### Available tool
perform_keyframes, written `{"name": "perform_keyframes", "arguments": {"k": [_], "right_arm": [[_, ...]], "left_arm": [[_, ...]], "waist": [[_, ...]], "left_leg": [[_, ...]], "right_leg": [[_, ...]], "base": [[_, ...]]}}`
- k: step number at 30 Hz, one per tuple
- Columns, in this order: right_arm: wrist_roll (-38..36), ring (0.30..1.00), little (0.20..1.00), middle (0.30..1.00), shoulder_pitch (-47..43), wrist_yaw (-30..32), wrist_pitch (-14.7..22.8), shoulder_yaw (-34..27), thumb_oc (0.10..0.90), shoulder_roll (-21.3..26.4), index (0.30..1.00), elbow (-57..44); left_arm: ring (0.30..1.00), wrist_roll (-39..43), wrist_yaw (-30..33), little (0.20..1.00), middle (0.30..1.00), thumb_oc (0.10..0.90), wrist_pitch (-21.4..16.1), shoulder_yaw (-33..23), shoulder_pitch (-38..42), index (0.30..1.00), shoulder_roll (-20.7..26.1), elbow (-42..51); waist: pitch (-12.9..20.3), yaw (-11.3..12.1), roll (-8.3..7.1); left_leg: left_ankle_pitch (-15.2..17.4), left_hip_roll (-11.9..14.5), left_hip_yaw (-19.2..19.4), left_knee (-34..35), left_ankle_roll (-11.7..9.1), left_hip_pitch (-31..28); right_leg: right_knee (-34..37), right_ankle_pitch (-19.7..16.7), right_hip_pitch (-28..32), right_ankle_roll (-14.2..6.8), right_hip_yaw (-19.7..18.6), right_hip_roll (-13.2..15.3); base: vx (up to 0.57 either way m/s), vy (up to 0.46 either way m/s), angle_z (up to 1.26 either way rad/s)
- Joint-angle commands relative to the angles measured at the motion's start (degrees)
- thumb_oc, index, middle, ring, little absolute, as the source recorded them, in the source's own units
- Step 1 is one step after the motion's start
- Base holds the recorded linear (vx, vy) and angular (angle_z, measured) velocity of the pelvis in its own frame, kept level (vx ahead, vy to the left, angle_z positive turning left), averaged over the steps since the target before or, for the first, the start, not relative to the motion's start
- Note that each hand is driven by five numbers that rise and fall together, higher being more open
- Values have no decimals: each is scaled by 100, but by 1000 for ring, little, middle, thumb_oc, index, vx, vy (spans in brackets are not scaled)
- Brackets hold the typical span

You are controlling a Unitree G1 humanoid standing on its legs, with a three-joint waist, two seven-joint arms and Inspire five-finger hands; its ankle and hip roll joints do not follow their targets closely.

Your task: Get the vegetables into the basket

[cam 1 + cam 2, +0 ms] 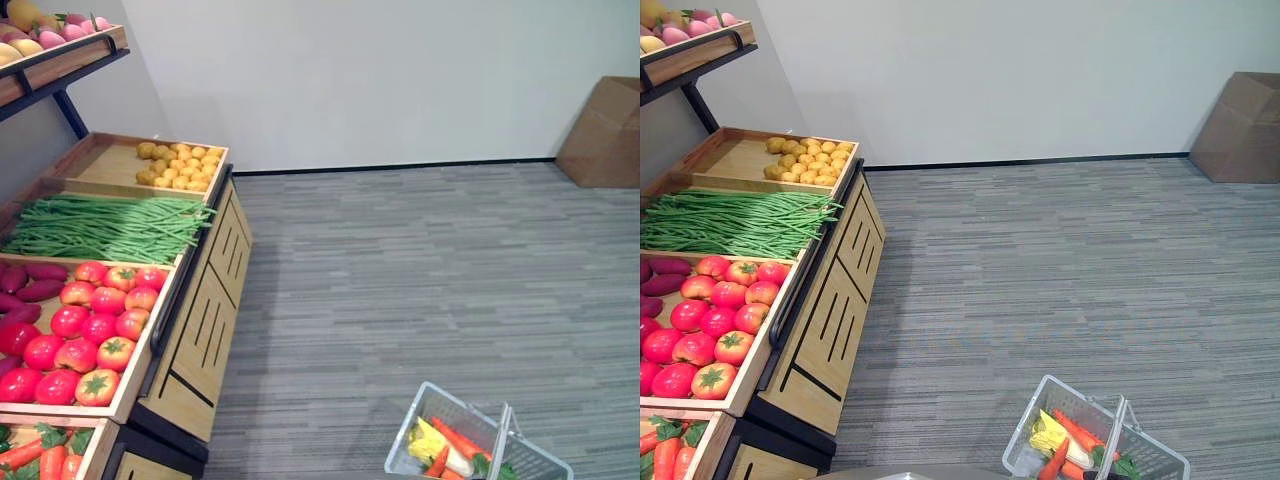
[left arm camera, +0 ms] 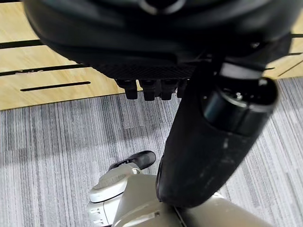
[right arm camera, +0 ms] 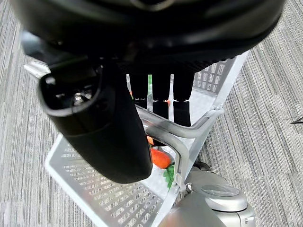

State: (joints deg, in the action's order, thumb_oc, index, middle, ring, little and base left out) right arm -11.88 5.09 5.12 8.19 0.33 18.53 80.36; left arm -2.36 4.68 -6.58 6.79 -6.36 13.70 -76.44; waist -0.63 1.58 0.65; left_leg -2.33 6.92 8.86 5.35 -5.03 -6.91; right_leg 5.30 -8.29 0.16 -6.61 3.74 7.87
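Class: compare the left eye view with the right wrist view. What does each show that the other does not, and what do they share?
Left eye alone: the produce stand with tomatoes, green beans and potatoes. Right wrist alone: the right hand, fingers curled round the handle. Shared: the basket with carrots inside, on grey floor.

We see even, soft indoor light on the grey carpet [image 1: 420, 280] and the white wall [image 1: 380, 80], without glare. Faint shadow sits beneath the wooden produce stand [image 1: 205, 330]. In both wrist views the near hands, the left hand [image 2: 208, 142] and the right hand [image 3: 104, 127], loom dark and blurred, while the carpet beyond stays sharper.
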Motion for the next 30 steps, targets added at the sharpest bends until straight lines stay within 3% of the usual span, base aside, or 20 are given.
{"name": "perform_keyframes", "arguments": {"k": [1,2,3,4,5,30], "right_arm": [[14,300,300,300,-219,67,84,61,400,17,300,245],[42,300,300,300,-222,91,70,57,400,7,300,284],[58,407,407,407,-219,104,56,49,476,5,407,311],[82,407,407,407,-221,107,30,60,476,-1,407,351],[110,1000,1000,1000,-226,94,-1,79,900,-7,1000,385],[200,1000,1000,1000,-234,-269,-114,476,900,-246,1000,437]], "left_arm": [[1000,-123,105,1000,1000,900,-57,23,234,1000,-100,-135],[1000,-112,124,1000,1000,900,-56,24,242,1000,-108,-125],[1000,-97,122,1000,1000,900,-47,23,243,1000,-115,-148],[1000,-68,109,1000,1000,900,-45,25,252,1000,-125,-175],[1000,-66,96,1000,1000,900,-39,38,263,1000,-131,-175],[1000,-2,-66,1000,1000,900,-32,241,392,1000,-197,-269]], "waist": [[-97,-47,-198],[-93,-46,-197],[-94,-46,-197],[-94,-48,-197],[-91,-48,-197],[-66,-54,-217]], "left_leg": [[-100,-26,-75,-35,-15,250],[-98,-24,-75,-35,-16,247],[-99,-21,-74,-35,-17,246],[-99,-21,-74,-35,-18,248],[-98,-21,-71,-35,-18,248],[-92,-21,-93,-35,-24,272]], "right_leg": [[-40,205,302,-215,235,171],[-37,203,302,-215,232,170],[-35,201,304,-214,233,171],[-33,200,305,-211,230,170],[-32,199,304,-209,231,168],[-30,185,294,-214,239,182]], "base": [[0,0,0],[0,0,0],[0,0,0],[0,0,0],[0,0,0],[0,0,0]]}}
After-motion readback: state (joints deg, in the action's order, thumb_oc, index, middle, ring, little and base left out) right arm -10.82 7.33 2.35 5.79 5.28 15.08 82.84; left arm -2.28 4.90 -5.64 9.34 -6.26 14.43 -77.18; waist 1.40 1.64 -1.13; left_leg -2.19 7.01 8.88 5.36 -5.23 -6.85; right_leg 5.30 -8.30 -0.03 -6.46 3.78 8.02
